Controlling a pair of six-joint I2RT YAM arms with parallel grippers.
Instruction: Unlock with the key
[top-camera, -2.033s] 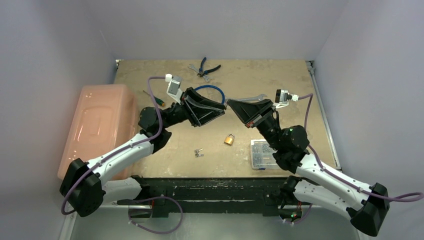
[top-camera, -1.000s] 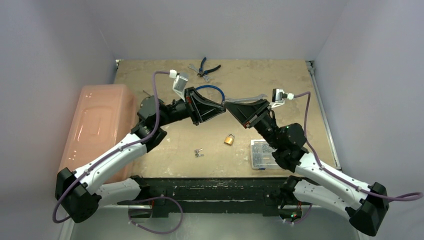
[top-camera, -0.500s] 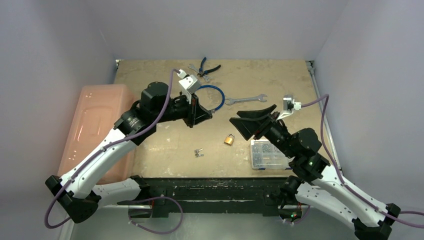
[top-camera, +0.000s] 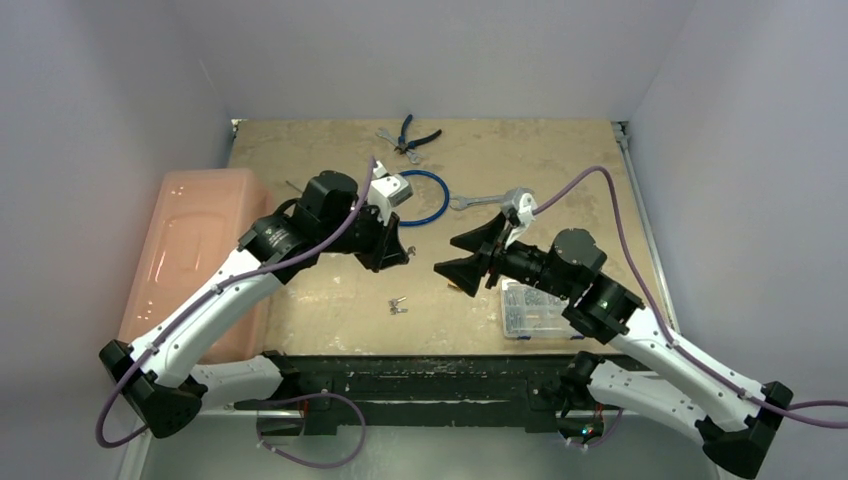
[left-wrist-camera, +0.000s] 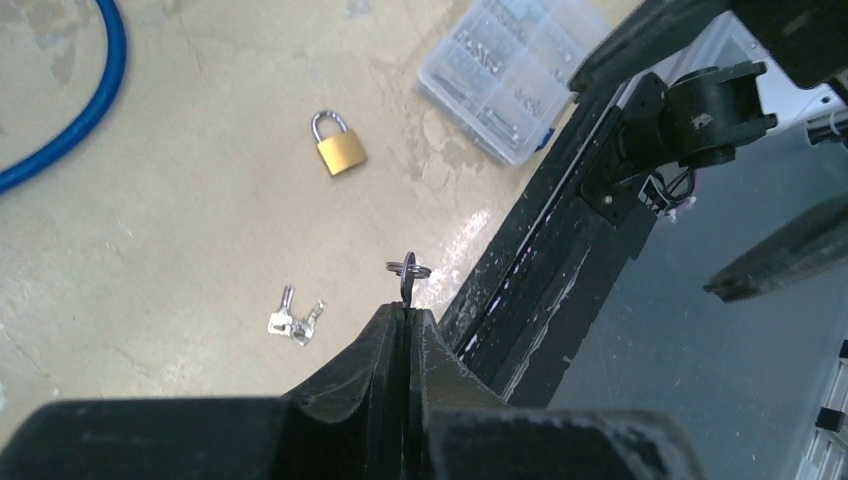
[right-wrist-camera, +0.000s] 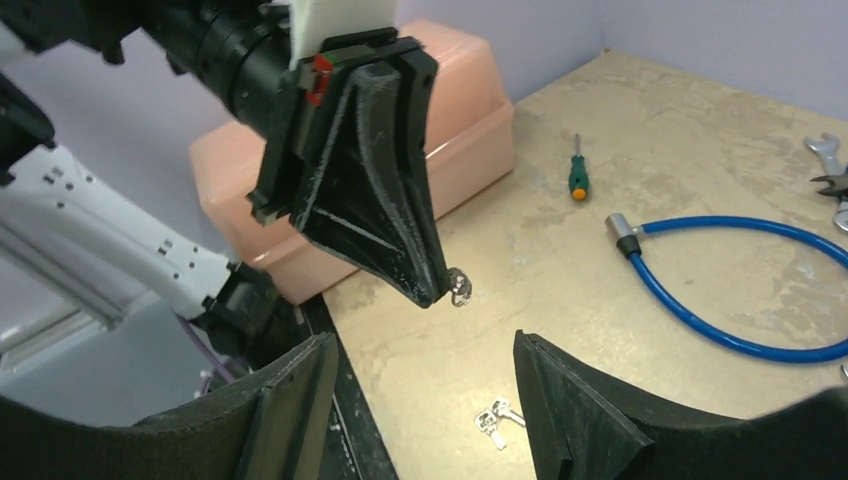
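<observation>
The key (left-wrist-camera: 405, 283) is pinched between the pressed-together jaws of the left gripper (left-wrist-camera: 407, 312). In the left wrist view only its head and a small split ring are seen past the fingertips, just below the centre of the frame, held above the desk (left-wrist-camera: 200, 200) near its front edge. In the right wrist view the same key (right-wrist-camera: 459, 287) is seen at the tip of the left gripper (right-wrist-camera: 438, 290), which points downward at the centre of the frame.

The jaws of the right gripper (right-wrist-camera: 422, 345) are spread wide and nothing is held between them; its two black fingers (right-wrist-camera: 290, 400) fill the lower corners of that view. In the top view the right gripper (top-camera: 447, 256) is seen at mid-frame, turned toward the left gripper (top-camera: 403, 252), the two near each other but apart.

A brass padlock (left-wrist-camera: 340, 148) lies flat on the desk, shackle pointing up-frame, in the upper middle of the left wrist view. A pair of loose keys (left-wrist-camera: 295, 318) lies at lower left of it, well apart from it. A clear parts box (left-wrist-camera: 510, 70) is seen at the upper right, and a blue cable (left-wrist-camera: 70, 110) at the upper left.

In the top view a wrench (top-camera: 480, 200) and pliers (top-camera: 415, 135) lie toward the top of the desk, and a pink bin (top-camera: 195, 250) stands at the left. A screwdriver (right-wrist-camera: 577, 180) is seen in the right wrist view, upper right.
</observation>
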